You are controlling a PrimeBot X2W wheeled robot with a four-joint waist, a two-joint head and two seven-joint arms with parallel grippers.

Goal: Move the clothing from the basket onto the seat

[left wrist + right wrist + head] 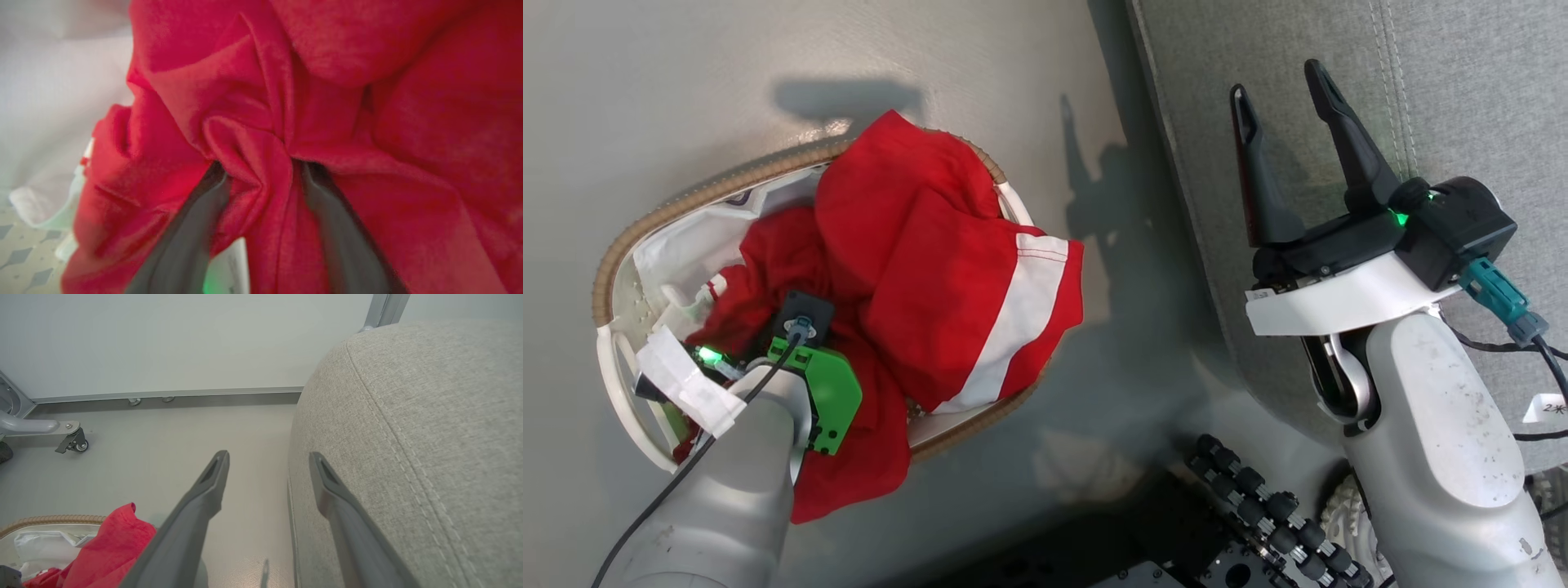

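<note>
Two items of bright red, white-striped soft fabric clothing [947,269] lie heaped in the small oval white plastic basket with a brown woven rim [711,192], which stands on the pale grey floor [645,82]; one striped fold hangs over the rim on the side nearer the large rounded light grey woven-fabric seat [1462,82]. None of the clothing is on the seat, so the step in hand is judged to be the first pick-up. The left pincer [261,171] is down inside the basket, and in the left wrist view its two dark fingers [184,237] are closing on a gathered pleat of red cloth, with creases radiating from the pinch (the fingertips themselves are buried in fabric). The right pincer [1278,82] hovers over the near edge of the seat with its fingers spread and nothing between them. The next move calls for a straight lift high enough for the trailing cloth to clear the rim, then a carry across the strip of floor to the seat. Note that the two garments are tangled together (both may rise at once) and the light basket could be dragged along.
</note>
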